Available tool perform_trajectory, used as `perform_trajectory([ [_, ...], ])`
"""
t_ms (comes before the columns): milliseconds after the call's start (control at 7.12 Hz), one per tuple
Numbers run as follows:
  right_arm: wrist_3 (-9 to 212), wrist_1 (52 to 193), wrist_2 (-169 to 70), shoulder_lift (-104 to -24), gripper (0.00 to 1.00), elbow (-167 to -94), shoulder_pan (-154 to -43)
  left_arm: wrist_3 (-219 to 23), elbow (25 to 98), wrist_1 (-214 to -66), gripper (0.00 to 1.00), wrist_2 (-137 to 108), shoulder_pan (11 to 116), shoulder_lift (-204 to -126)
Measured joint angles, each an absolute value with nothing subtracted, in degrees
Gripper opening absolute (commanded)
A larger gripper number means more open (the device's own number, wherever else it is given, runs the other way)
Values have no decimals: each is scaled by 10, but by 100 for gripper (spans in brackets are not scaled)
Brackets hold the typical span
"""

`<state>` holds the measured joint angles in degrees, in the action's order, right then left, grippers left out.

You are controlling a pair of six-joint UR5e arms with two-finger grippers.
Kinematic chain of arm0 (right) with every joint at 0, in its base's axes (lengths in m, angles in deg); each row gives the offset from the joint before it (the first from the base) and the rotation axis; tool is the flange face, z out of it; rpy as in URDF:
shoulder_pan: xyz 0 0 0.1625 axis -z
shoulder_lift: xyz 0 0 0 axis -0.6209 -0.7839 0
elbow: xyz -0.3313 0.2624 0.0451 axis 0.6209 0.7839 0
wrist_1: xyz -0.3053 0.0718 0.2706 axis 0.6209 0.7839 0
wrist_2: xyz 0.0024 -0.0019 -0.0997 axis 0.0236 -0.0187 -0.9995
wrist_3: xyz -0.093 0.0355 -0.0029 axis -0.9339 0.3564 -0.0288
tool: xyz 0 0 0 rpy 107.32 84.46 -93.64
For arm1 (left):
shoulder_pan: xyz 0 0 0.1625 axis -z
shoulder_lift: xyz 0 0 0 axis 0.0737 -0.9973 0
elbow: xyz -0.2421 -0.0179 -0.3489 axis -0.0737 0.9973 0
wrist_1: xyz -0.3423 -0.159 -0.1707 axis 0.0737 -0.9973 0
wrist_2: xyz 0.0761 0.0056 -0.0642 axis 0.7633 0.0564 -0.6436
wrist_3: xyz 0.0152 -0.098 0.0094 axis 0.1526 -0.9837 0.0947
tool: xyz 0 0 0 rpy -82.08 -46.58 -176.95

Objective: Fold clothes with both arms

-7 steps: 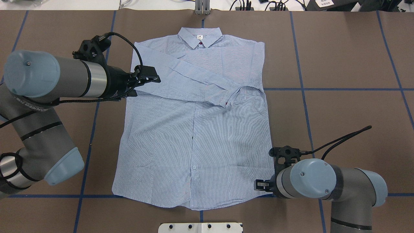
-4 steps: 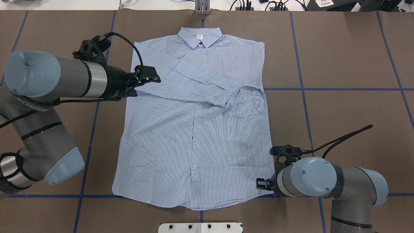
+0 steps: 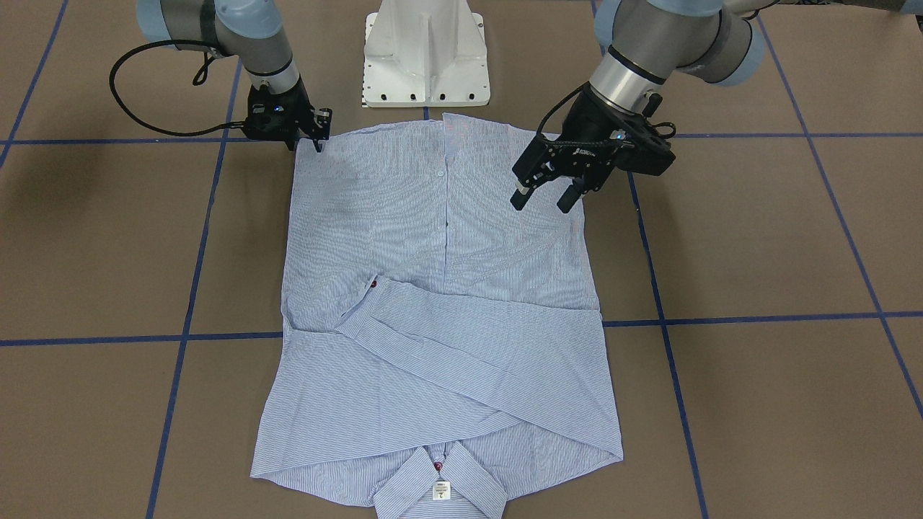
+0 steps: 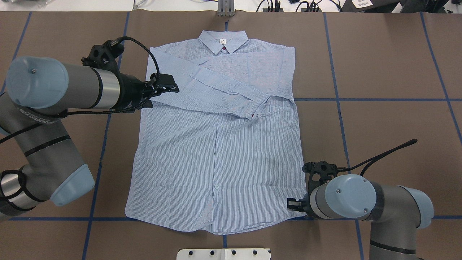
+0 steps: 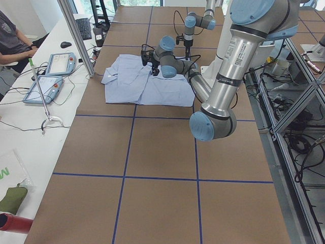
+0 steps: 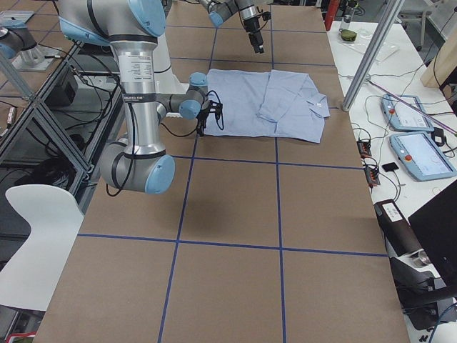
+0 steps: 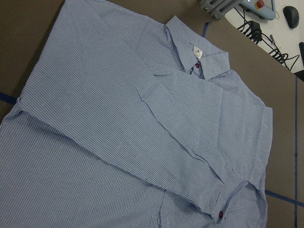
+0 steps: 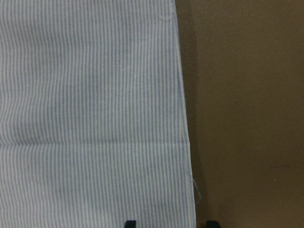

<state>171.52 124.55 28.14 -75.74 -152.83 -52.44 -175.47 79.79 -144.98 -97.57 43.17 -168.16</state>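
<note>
The only print on the shirt point(image 4: 216, 151) is on the small white tag point(image 3: 440, 491) inside the collar point(image 4: 223, 38), which bears a dark mark too small to read. White lettering on the left gripper point(image 3: 542, 196) is likewise too fine to make out. The shirt lies flat and buttoned, front up, in the middle of the brown table point(image 4: 379, 72). Its long axis runs straight away from the robot, with the collar at the far side and the hem next to the white base point(image 3: 425, 50). One sleeve point(image 4: 220, 90) is folded slantwise across the chest, and its cuff point(image 4: 254, 113), with a dark red button point(image 7: 220, 215), ends near the shirt's edge on the robot's right. The left gripper hangs above the shirt's edge on the robot's left, about halfway along it and clear of the cloth, its jaws wide apart. The right gripper point(image 3: 306, 143) sits low at the hem corner on the robot's right. Its fingers point(image 8: 129, 223) are apart, one over the cloth and the other over bare table, with the side edge between them; whether they touch the cloth cannot be told.
</note>
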Motion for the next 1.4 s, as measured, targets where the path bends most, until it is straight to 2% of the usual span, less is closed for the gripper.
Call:
perform_trajectory([
  [562, 1718, 1246, 287, -760, 54, -1530, -526, -1754, 796, -1450, 100, -976, 432, -1684],
  [842, 1718, 1246, 293, -762, 35, -1531, -529, -1755, 796, -1450, 100, -976, 433, -1684],
  [1123, 1718, 1246, 295, -763, 25, -1532, -534, -1755, 796, -1450, 100, -976, 433, -1685],
  [1404, 1718, 1246, 295, -763, 24, -1533, -535, -1755, 795, -1450, 100, -976, 433, -1685],
])
